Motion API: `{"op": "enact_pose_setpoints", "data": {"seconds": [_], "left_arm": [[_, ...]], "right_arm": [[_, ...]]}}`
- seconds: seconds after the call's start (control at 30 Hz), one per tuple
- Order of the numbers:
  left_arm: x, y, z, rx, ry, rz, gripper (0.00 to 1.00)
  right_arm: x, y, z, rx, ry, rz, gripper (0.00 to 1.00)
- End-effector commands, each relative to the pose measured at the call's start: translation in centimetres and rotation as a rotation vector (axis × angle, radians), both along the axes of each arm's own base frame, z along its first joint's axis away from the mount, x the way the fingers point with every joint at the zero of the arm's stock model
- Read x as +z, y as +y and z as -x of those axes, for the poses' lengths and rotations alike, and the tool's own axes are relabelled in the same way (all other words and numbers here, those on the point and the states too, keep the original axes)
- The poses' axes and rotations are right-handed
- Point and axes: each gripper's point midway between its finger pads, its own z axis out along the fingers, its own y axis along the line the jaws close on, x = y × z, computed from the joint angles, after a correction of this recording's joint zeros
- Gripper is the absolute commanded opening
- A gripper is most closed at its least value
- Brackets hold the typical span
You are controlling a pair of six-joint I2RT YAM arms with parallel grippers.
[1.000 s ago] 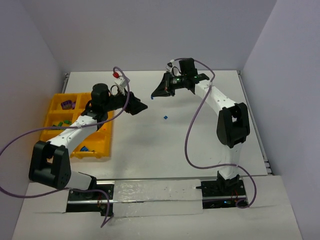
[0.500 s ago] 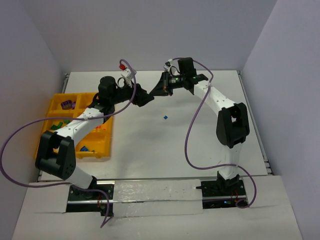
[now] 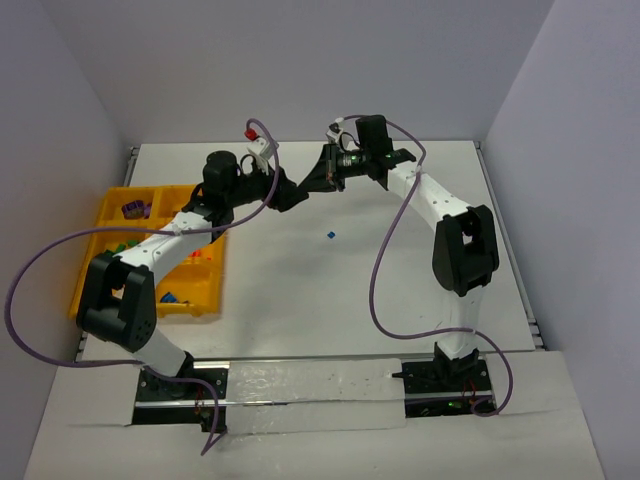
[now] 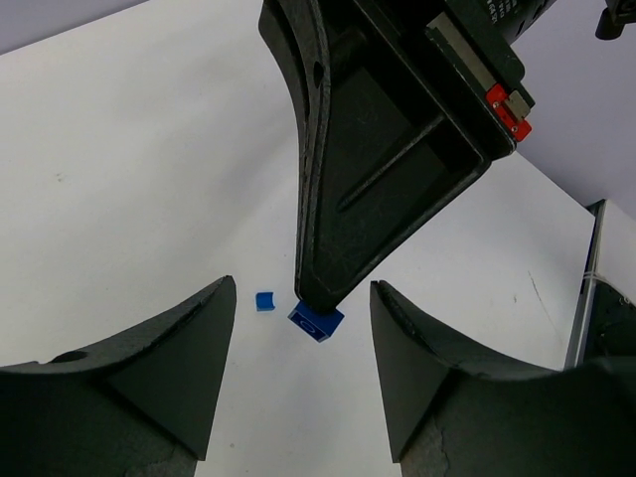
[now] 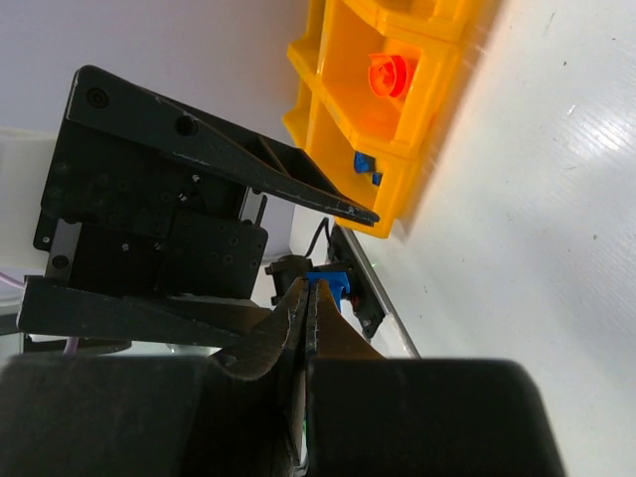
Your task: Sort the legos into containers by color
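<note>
The right pincer (image 5: 310, 288) is pressing its fingers together on a small blue brick (image 4: 316, 323), which is sticking out at the fingertips high above the desk (image 3: 300, 300). The left pincer (image 4: 303, 293) is partly open and closing, gripping nothing yet, its two fingers flanking the right pincer's tip and the held brick without touching either.

A second, smaller blue bit (image 4: 263, 300) is lying loose on the desk close by.

The yellow-orange tray (image 5: 437, 94) is sitting at the desk's left side. From above, the left arm is covering part of it. In the right wrist view, an orange-red round piece (image 5: 388, 72) and some blue bits (image 5: 366, 164) are showing in separate compartments; the other bins are being cut off by the frame.
</note>
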Motion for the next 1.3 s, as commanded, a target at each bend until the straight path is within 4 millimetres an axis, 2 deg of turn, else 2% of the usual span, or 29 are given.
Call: {"op": "enact_pose_setpoints", "data": {"seconds": [0.0,0.4,0.47,0.53,0.6,0.7,0.73,0.8,0.83,0.9,0.97,1.0,1.03,1.07,1.13,1.2,1.27], "left_arm": [[1.4,-0.1,0.0,-0.005,-0.051,-0.002,0.60],[1.1,-0.4,0.1,-0.031,-0.025,-0.001,0.14],[1.0,-0.5,0.3,-0.037,-0.013,0.002,0.03],[0.8,-0.4,0.5,-0.034,0.001,-0.003,0.00],[0.6,-0.2,0.8,-0.038,0.005,-0.009,0.00],[0.6,0.4,1.7,-0.044,-0.010,-0.032,0.00],[0.5,0.7,2.1,-0.045,-0.010,-0.043,0.00],[-0.1,1.4,2.9,-0.044,0.007,-0.061,0.00],[0.4,2.1,3.1,-0.035,-0.008,-0.066,0.00],[-0.4,3.4,4.1,-0.034,0.020,-0.087,0.00],[0.2,5.2,4.4,-0.012,-0.002,-0.099,0.00],[-0.5,6.1,5.4,-0.024,0.043,-0.115,0.00],[-0.1,7.0,5.4,-0.012,0.024,-0.122,0.00],[-0.5,8.0,6.1,-0.019,0.056,-0.135,0.00],[-0.1,11.2,6.5,0.016,0.034,-0.187,0.00],[-1.5,15.4,8.1,0.057,0.106,-0.274,0.00],[-2.4,17.2,9.4,0.080,0.184,-0.318,0.00]], "right_arm": [[3.1,0.1,1.0,0.026,-0.063,-0.051,0.00],[3.0,-0.1,0.9,0.025,-0.060,-0.057,0.00],[2.9,0.0,0.9,0.029,-0.055,-0.059,0.00],[2.9,-0.1,0.8,0.029,-0.059,-0.064,0.00],[2.7,-0.2,0.7,0.029,-0.064,-0.063,0.16],[2.4,-0.8,0.4,0.014,-0.075,-0.044,0.61],[2.3,-1.0,0.2,0.007,-0.080,-0.034,0.71],[2.1,-1.5,0.0,-0.006,-0.089,-0.017,0.81],[2.0,-1.9,-0.3,-0.016,-0.092,-0.011,0.88],[1.8,-2.6,-0.5,-0.028,-0.106,0.005,0.93],[1.7,-3.2,-0.9,-0.040,-0.131,0.025,0.94],[1.2,-3.8,-1.1,-0.052,-0.160,0.066,0.95],[0.9,-4.2,-1.1,-0.045,-0.183,0.087,0.95],[0.6,-4.7,-1.5,-0.059,-0.214,0.128,0.95],[0.4,-5.7,-1.5,-0.052,-0.314,0.216,0.95],[-0.4,-6.9,-1.9,-0.050,-0.410,0.318,0.99],[-0.9,-7.6,-2.0,-0.042,-0.464,0.379,1.00]]}}
